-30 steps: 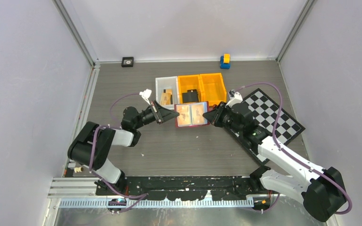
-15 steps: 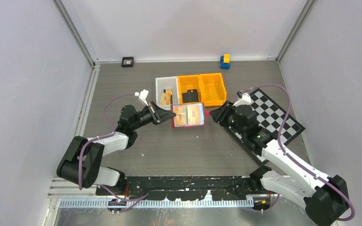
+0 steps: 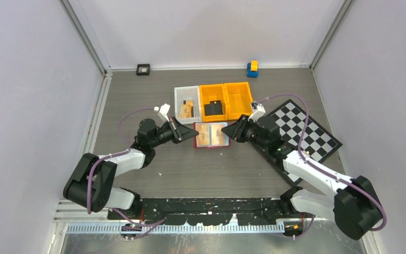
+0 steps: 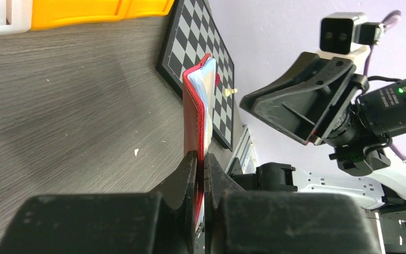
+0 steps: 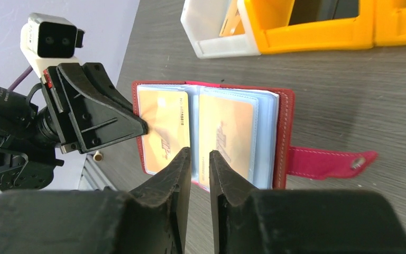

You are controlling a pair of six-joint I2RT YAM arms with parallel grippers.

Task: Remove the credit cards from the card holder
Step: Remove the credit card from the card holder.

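Note:
The red card holder [image 3: 211,136] lies open between my two grippers, its snap tab [image 5: 330,157] flapped out. Two tan credit cards [image 5: 164,124] [image 5: 224,132] sit in its pale blue sleeves. My left gripper [image 3: 193,132] is shut on the holder's left edge; in the left wrist view the red cover [image 4: 194,116] runs edge-on out of the closed jaws [image 4: 201,159]. My right gripper [image 3: 230,131] is at the holder's right edge. In the right wrist view its tips [image 5: 200,153] overlap the centre fold, a narrow gap apart, with nothing clearly clamped.
A white bin [image 3: 186,103] with tan items and two orange bins [image 3: 213,100] [image 3: 238,99] stand just behind the holder. A chequered board [image 3: 301,132] lies under the right arm. A blue and yellow block [image 3: 252,68] and a small black object [image 3: 143,69] sit at the back wall.
Half a second ago the left gripper held the holder raised and the right gripper had drawn back. Now the holder sits lower and the right gripper is back at its right edge.

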